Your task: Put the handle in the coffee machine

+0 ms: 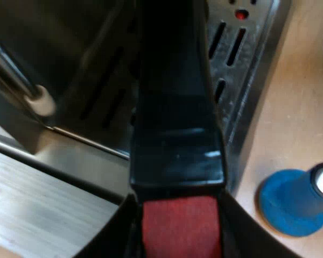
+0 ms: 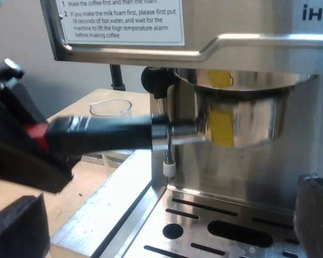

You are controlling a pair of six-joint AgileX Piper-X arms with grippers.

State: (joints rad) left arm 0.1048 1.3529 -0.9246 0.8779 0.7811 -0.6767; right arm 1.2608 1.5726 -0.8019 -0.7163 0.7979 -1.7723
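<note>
**Metal holder at the machine's brew head**
The round metal holder (image 2: 239, 118), with its dark, red-ended handle (image 2: 102, 134), is held under the front of the steel espresso machine (image 2: 247, 48). The red end is clamped by the left gripper (image 1: 180, 236). The right gripper (image 2: 167, 220) is spread wide, holding nothing, over the slotted drip tray (image 2: 226, 231). The piece is judged rigid, smooth and basket-heavy, so it is best gripped firmly at the handle end.

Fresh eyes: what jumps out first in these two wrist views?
The metal holder sits up under the espresso machine at its front, above the slotted drip tray. Its dark handle is gripped at the red end by the left gripper. Next comes the blue tamper on the wooden table beside the tray.
</note>
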